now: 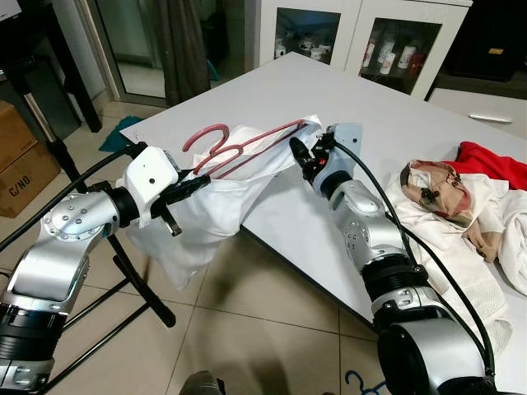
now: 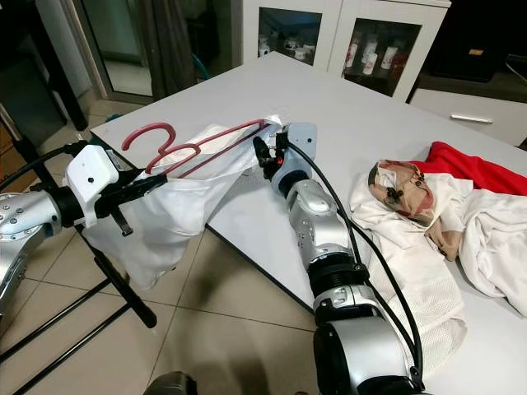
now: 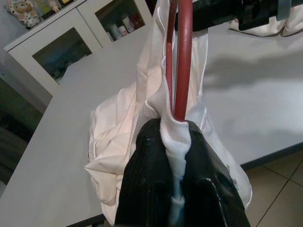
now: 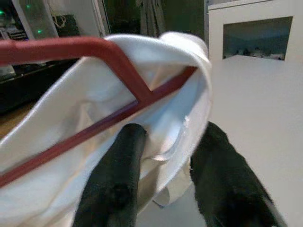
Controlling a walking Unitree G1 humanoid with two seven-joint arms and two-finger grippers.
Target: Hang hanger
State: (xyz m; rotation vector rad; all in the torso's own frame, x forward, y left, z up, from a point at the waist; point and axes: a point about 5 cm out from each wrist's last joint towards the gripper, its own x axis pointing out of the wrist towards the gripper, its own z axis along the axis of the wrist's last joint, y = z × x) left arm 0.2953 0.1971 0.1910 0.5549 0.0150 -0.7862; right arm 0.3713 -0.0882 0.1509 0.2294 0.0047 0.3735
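Note:
A red hanger [image 1: 216, 138] carries a white garment [image 1: 212, 210] and hangs in the air off the white table's [image 1: 370, 107] left corner, its hook pointing left. My left gripper [image 1: 191, 187] is shut on the garment-covered hanger bar [image 3: 182, 66] just below the hook; in the left wrist view its fingers [image 3: 147, 170] pinch the white cloth. My right gripper [image 1: 301, 155] sits at the hanger's far shoulder. In the right wrist view its fingers [image 4: 116, 179] stand apart on either side of the cloth-covered hanger end [image 4: 156, 104].
A heap of white, beige and red clothes [image 1: 461, 206] lies on the table's right side. A black stand with slanted legs [image 1: 136, 284] rises from the tiled floor under my left arm. A glass-door cabinet [image 1: 354, 33] stands behind the table, a cardboard box [image 1: 20, 164] at far left.

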